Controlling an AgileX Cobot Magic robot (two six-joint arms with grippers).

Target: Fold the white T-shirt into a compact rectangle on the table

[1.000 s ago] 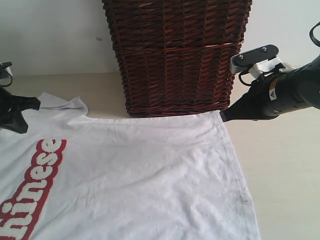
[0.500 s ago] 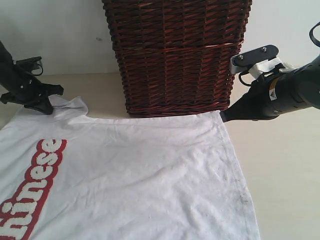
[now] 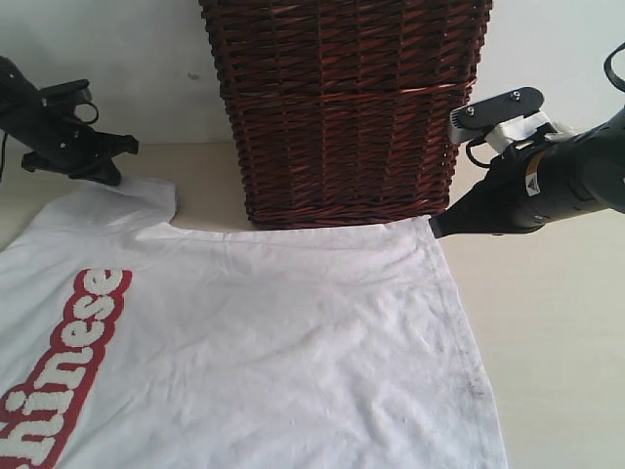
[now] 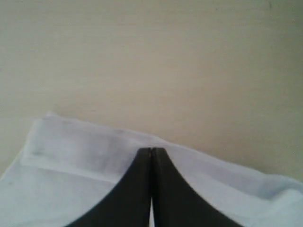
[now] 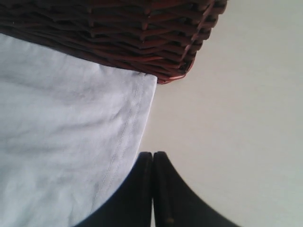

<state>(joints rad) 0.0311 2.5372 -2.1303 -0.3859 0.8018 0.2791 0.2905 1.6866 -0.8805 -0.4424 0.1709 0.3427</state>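
White T-shirt (image 3: 293, 332) lies before the basket (image 3: 342, 107); our left hand (image 3: 110, 178) and right hand (image 3: 436, 230) flank the basket, closed; our left hand holds the sleeve.

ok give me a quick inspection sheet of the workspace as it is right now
surface: table, pale beige, matte
job's things: white T-shirt spread flat, not yet folded, red lettering at the near left; its far edge runs along the basket's foot
clutter: dark wicker basket standing at the back
grippers: left gripper shut, holding the sleeve; right gripper shut, tip at the far hem corner; whether the right pinches cloth cannot be told
cables: black cable loop above the right arm, off the table
surroundings: pale wall behind
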